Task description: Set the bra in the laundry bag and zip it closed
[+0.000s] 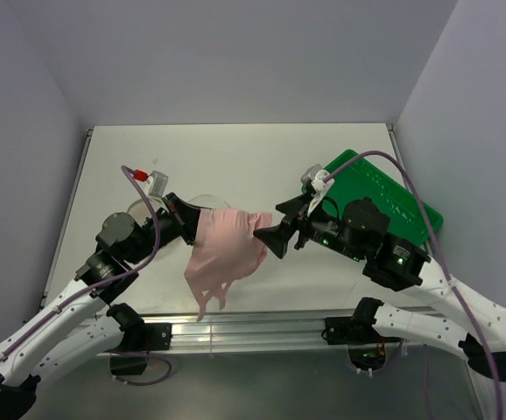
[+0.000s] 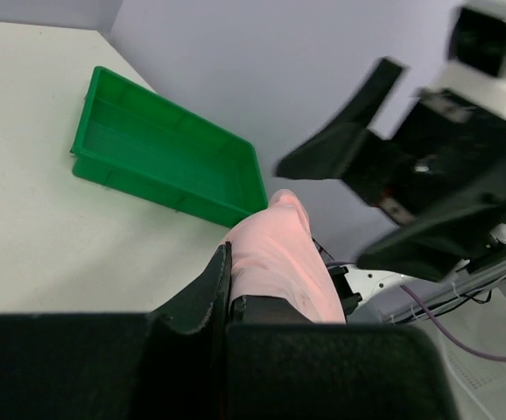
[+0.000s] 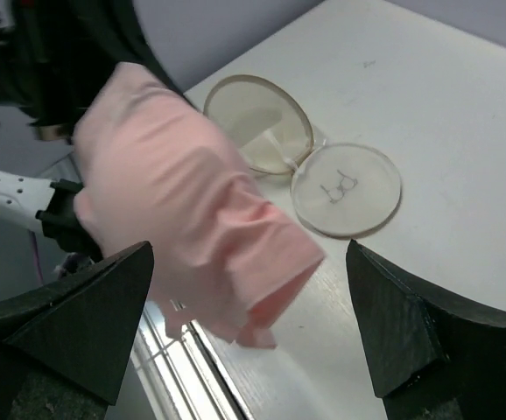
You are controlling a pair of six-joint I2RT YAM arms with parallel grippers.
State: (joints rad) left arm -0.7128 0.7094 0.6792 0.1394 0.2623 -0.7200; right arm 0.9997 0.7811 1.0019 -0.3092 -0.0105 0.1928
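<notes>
Left gripper [image 2: 231, 302] is clamped tight on the bra [image 1: 227, 245], holding the pink cloth up over the bench [image 1: 235, 157], straps dangling toward the front rail. Right gripper [image 1: 275, 232] sits just beside it with jaws spread wide, gripping nothing. The right wrist view makes that plain: its two fingers [image 3: 78, 324] stand far apart, with the bunched bra between them but touching neither. That view alone also shows the laundry bag [image 3: 345, 188] clearly, lying open on the bench as two joined discs, one with a dark mark. From above, the bag is mostly hidden behind the left arm. The green tray [image 1: 393, 197] sits at the bench's right edge, well apart.
</notes>
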